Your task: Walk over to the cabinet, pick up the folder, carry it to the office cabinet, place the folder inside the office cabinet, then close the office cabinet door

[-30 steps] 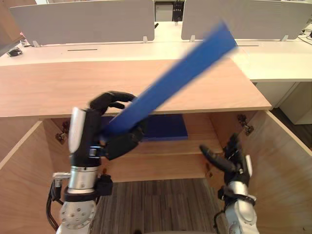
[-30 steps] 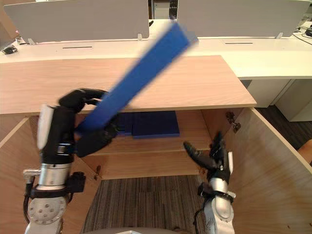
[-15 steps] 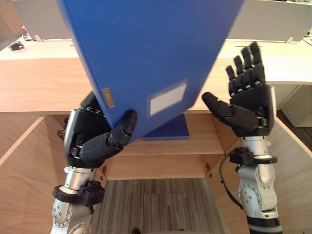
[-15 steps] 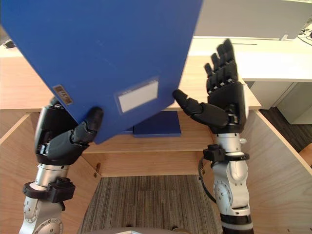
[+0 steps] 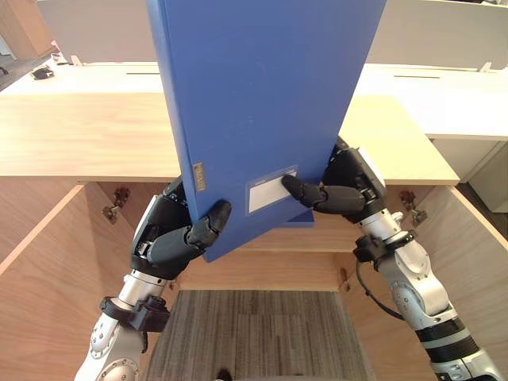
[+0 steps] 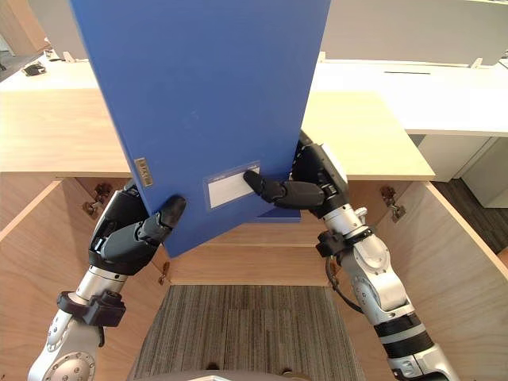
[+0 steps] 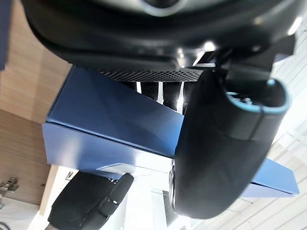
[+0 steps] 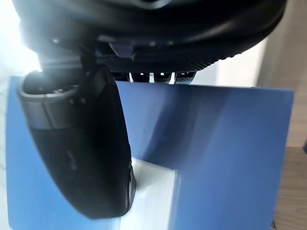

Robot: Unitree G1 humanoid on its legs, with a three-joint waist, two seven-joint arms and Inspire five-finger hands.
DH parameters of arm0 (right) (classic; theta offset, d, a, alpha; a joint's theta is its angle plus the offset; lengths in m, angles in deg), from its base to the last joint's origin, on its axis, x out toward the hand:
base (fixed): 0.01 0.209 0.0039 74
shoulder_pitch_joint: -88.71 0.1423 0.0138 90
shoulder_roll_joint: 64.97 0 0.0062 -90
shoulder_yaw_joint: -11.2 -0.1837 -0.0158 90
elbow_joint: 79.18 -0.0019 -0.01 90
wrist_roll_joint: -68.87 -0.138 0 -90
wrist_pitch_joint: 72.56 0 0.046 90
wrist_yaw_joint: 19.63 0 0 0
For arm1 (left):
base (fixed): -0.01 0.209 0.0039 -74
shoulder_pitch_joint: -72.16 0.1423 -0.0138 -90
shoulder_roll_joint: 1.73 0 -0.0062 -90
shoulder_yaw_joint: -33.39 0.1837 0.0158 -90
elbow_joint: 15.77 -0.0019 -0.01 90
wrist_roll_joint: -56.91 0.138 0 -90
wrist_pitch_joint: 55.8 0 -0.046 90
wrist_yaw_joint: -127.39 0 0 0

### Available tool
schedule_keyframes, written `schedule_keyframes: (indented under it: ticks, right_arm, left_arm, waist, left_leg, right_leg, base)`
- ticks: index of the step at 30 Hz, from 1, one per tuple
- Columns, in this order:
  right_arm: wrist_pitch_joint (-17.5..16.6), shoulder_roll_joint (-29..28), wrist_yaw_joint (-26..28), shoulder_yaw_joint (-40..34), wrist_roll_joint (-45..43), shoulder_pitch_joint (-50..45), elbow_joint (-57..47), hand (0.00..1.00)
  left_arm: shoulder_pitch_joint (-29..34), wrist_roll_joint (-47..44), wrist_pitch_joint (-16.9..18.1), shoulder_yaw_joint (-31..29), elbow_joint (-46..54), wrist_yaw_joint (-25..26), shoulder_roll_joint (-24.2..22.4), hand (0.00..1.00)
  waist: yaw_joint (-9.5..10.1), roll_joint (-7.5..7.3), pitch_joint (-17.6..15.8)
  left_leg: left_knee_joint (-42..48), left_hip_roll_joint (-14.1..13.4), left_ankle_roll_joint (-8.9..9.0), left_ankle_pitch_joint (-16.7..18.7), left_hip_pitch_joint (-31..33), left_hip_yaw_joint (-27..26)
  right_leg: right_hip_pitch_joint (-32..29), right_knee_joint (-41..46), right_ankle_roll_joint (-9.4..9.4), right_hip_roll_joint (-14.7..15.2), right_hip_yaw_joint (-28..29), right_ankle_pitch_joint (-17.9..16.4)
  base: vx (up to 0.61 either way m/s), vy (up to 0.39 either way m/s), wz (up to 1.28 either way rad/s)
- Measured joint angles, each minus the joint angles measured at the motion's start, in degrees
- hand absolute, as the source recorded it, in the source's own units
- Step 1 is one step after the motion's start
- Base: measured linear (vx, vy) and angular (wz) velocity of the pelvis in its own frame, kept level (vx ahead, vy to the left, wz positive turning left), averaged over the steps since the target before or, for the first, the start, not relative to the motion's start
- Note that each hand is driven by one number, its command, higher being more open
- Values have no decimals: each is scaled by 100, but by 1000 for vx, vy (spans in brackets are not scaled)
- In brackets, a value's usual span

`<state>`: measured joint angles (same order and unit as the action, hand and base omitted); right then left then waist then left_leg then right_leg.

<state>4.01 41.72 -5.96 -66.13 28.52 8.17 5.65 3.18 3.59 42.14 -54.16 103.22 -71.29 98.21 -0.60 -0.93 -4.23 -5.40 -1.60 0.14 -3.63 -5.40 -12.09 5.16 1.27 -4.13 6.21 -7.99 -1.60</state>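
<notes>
Blue folder upright, left hand clamped on lower corner, right hand pinching lower edge

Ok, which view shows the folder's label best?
Left eye view: the label sits nearly whole on the face of the folder, the thumb of the right hand at its edge. Right eye view matches. Right wrist view shows one corner beside the thumb; left wrist view, a pale sliver.

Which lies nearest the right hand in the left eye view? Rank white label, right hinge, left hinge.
1. White label, on the folder, under the right hand's thumb.
2. Right hinge, just to its right.
3. Left hinge, far over on the left.
</notes>
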Motion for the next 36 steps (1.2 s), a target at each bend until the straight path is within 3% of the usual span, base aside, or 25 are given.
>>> schedule_keyframes:
  ticks: [7,8,12,13,15,18,21,24,29,36]
  right_arm:
    - [78,66,359,165,-286,-3,-13,0]
    - [78,0,436,166,-287,-4,-66,0]
    - [96,-527,392,110,-182,-21,-205,0]
    - [133,-1189,258,58,289,-137,-217,0]
    - [135,-1336,132,48,566,-137,-241,0]
    - [196,-1507,72,-42,786,-142,-252,0]
    - [252,-1769,-115,-342,1147,-198,-258,0]
    - [249,-1976,-196,-727,1104,-394,-642,0]
    - [180,-2016,-370,-931,1363,-413,-967,0]
    - [148,-1572,-434,403,2786,-443,-850,0]
  left_arm:
    - [-4,80,47,-131,-271,4,-17,0]
    - [-4,116,47,-163,-299,9,-55,100]
    - [-27,391,114,-362,-330,-11,-646,100]
    - [-135,901,322,-808,-536,297,-1392,100]
    - [-161,1200,364,-971,-694,631,-1538,100]
    - [-168,1389,412,-1173,-924,685,-1719,100]
    - [-277,1637,526,-1889,-1750,897,-2209,100]
    - [-222,1736,449,-2637,-2885,1590,-2340,100]
    - [218,2326,212,-2750,-4071,1725,-2392,100]
    - [53,3425,-9,-2584,-6390,1465,-2412,100]
  waist:
    - [79,80,46]
    - [89,102,60]
    - [142,126,76]
    - [150,130,78]
    - [156,130,79]
    - [199,132,81]
    - [224,133,82]
    - [198,141,87]
    - [228,138,89]
    - [235,139,84]
  left_leg:
    - [-2,-2,6,-36,102,34]
    - [-2,-3,6,-36,113,34]
    - [-1,-6,6,-39,147,34]
    - [-2,-10,7,-39,166,39]
    - [-2,-11,7,-38,168,41]
    - [-3,-9,8,-37,190,43]
    - [-3,-21,16,-32,225,43]
    - [-1,-26,22,-28,278,40]
    - [-2,-21,33,-14,333,41]
    - [29,-52,34,-19,526,28]
  right_leg:
    - [-81,1,2,-3,-28,-1]
    - [-92,0,2,-4,-28,-1]
    - [-124,-2,3,-7,-29,0]
    - [-138,-3,3,-11,-33,0]
    - [-138,-2,3,-10,-34,0]
    - [-161,-2,3,-8,-36,0]
    - [-199,-3,2,-17,-36,0]
    - [-249,-11,1,-21,-33,1]
    - [-304,-12,1,-13,-33,1]
    - [-518,16,2,-12,-16,0]
  base:
    - [-13,-6,2]
    - [0,0,0]
    - [0,0,0]
    - [0,0,0]
    - [0,0,0]
    - [0,0,0]
    - [0,0,0]
    - [10,-2,0]
    - [6,0,0]
    - [-4,-1,-1]
